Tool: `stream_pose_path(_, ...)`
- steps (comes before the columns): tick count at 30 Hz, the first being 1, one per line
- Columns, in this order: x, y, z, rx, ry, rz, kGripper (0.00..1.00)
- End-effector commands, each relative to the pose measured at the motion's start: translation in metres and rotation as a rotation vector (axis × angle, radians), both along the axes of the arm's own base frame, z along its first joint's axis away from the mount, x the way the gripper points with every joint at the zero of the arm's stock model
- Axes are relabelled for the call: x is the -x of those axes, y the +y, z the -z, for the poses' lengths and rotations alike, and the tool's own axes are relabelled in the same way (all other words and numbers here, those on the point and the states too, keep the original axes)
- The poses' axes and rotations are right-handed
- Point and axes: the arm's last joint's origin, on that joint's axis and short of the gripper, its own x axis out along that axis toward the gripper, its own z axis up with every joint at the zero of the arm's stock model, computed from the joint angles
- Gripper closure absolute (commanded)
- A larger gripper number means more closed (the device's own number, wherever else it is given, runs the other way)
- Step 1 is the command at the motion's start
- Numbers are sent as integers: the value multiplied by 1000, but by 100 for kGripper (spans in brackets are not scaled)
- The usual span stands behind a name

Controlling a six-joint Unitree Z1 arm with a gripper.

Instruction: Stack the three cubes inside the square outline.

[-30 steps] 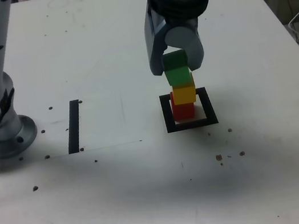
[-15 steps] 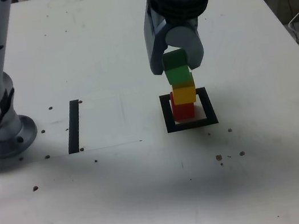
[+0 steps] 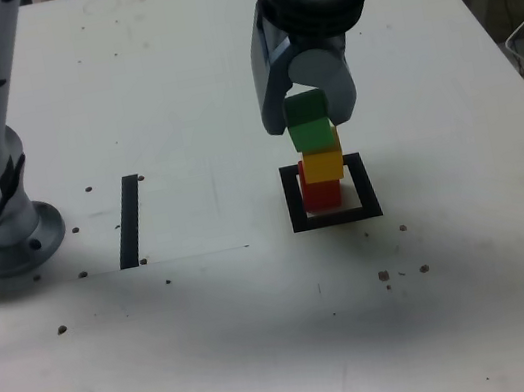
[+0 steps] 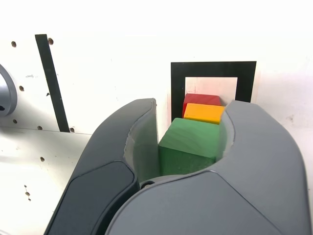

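The arm reaches in from the left. Its tool [image 3: 309, 111] points down, jaws slightly parted around the green cube [image 3: 309, 122].

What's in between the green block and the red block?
The yellow cube sits between the green cube on top and the red cube at the bottom; the exterior view shows it best.

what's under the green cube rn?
The green cube sits on the yellow cube, which sits on the red cube inside the square outline. The gripper flanks the green cube; its underside is hidden.
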Motion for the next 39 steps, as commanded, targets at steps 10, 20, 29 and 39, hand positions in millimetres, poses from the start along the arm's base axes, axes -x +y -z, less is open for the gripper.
stream_pose_path(10,1,1,3,-5,16,11,1)
stream_pose_path(20,5,2,-1,-12,7,15,1)
stream_pose_path(29,14,3,-7,-1,-3,28,1)
stream_pose_path(39,42,4,-27,61,-29,42,1)
